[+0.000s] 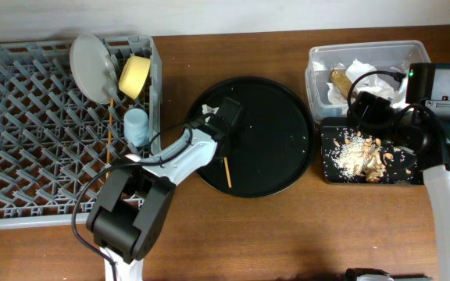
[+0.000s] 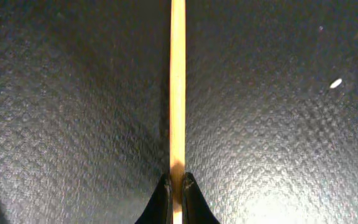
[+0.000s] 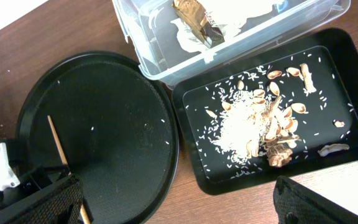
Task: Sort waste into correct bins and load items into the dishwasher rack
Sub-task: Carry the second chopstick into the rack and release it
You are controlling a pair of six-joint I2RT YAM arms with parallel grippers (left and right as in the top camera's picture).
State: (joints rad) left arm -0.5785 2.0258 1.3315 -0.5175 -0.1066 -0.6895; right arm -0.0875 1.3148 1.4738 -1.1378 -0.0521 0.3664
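Pinching a chopstick (image 2: 178, 81), the left gripper (image 2: 178, 194) has its two tips pressed tight on the stick's sides. The stick lies flat on the round tray (image 2: 278, 137) and runs straight away from the tips. A tiny white speck (image 2: 335, 83) sits on the tray to one side. From above, the left arm reaches over the tray's left part, and the free end of the stick points toward the tray's near edge.

Just left of the round tray is the big grey rack (image 1: 30, 133). A plate (image 1: 92, 66) stands on its edge at the far end of the rack, just right of the middle. A yellow bowl (image 1: 135, 76) is right beside it. A blue cup (image 1: 137, 125) sits a bit nearer, by the rack's right wall. Another chopstick (image 1: 112, 129) lies in the rack next to the cup.

The right gripper (image 3: 179, 202) is spread wide and holds nothing. It hangs over the right side of the table (image 1: 287, 234). Below it is the flat black bin (image 3: 347, 81) with white rice (image 3: 238, 134) and tan food bits (image 3: 272, 124) in it. The clear tub (image 3: 328, 18) touches the bin's far side. A white napkin (image 1: 366, 69) and a brown wrapper (image 3: 194, 18) are in the tub.
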